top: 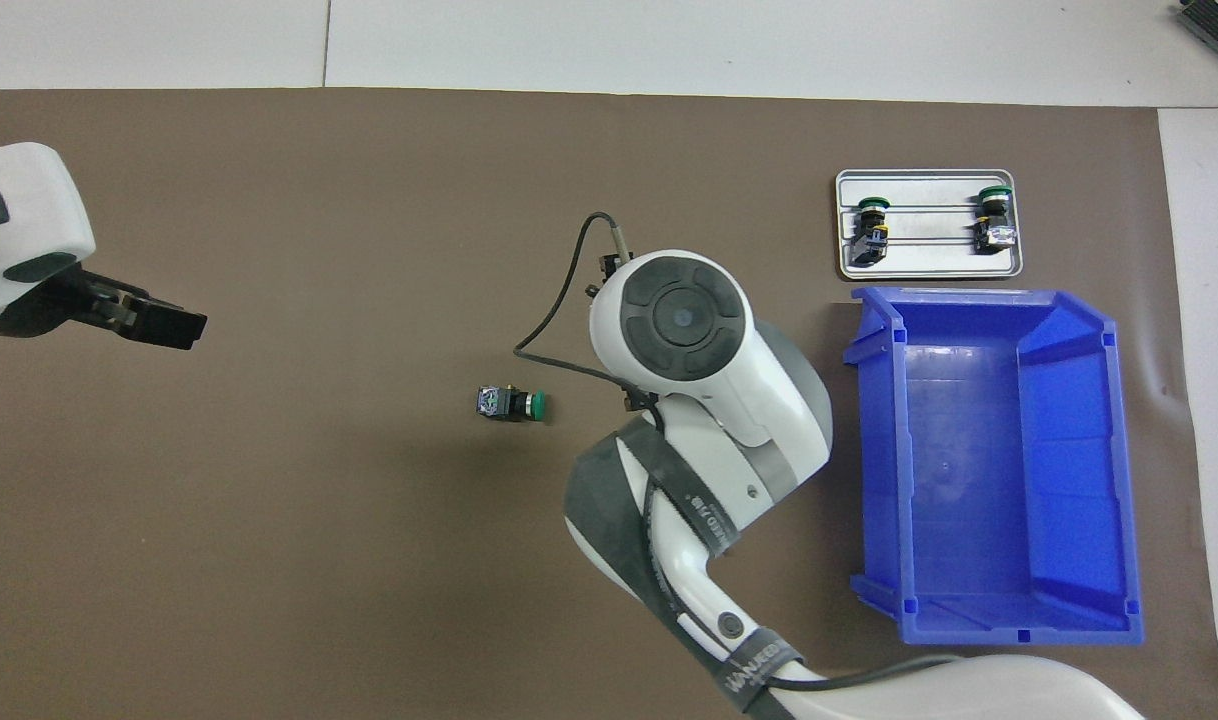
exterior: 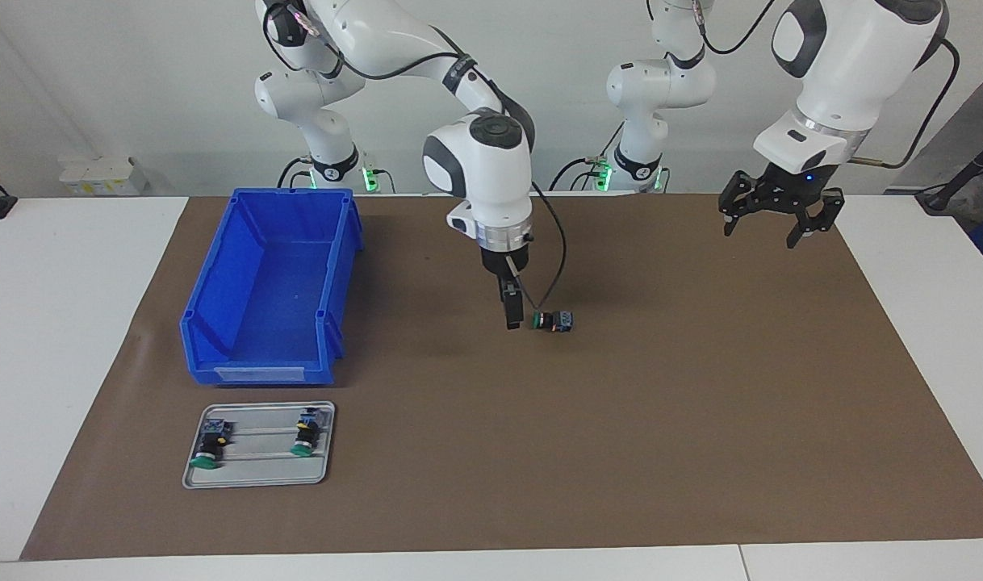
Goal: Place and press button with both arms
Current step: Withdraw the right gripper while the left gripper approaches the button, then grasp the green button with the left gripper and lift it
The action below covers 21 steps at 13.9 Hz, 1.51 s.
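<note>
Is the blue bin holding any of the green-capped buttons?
No: the blue bin shows only its bare floor; two buttons lie on the metal tray and one button lies on the brown mat.

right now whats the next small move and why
Probably bring the left gripper across toward the button. The button lies on its side on the brown mat, green cap toward the right gripper, which is well above the table. The left gripper hangs at its own end, jaws open.
</note>
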Each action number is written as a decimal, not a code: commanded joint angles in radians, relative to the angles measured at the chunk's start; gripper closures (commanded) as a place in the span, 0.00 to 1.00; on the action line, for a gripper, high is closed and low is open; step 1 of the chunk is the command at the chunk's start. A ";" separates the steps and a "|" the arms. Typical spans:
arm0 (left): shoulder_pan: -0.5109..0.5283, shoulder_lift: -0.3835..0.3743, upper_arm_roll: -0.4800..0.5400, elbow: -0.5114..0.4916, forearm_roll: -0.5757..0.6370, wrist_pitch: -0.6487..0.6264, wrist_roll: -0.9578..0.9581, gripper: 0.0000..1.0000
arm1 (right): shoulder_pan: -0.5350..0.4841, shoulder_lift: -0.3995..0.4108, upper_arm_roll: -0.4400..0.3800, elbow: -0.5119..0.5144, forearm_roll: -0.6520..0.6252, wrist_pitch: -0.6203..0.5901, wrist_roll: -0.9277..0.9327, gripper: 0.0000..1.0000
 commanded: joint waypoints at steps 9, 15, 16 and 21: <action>-0.233 -0.016 0.014 -0.258 -0.025 0.223 0.676 0.00 | -0.356 -0.291 0.014 -0.127 0.068 -0.287 -1.021 0.01; -0.277 0.051 0.012 -0.307 -0.025 0.306 0.744 0.01 | -0.477 -0.349 0.002 -0.110 0.069 -0.389 -1.610 0.00; -0.297 0.061 0.012 -0.311 -0.033 0.335 0.738 0.01 | -0.490 -0.351 0.000 -0.102 0.060 -0.396 -1.680 0.01; -0.356 0.097 0.012 -0.387 -0.056 0.499 0.703 0.01 | -0.549 -0.343 0.000 -0.044 0.049 -0.463 -1.945 0.00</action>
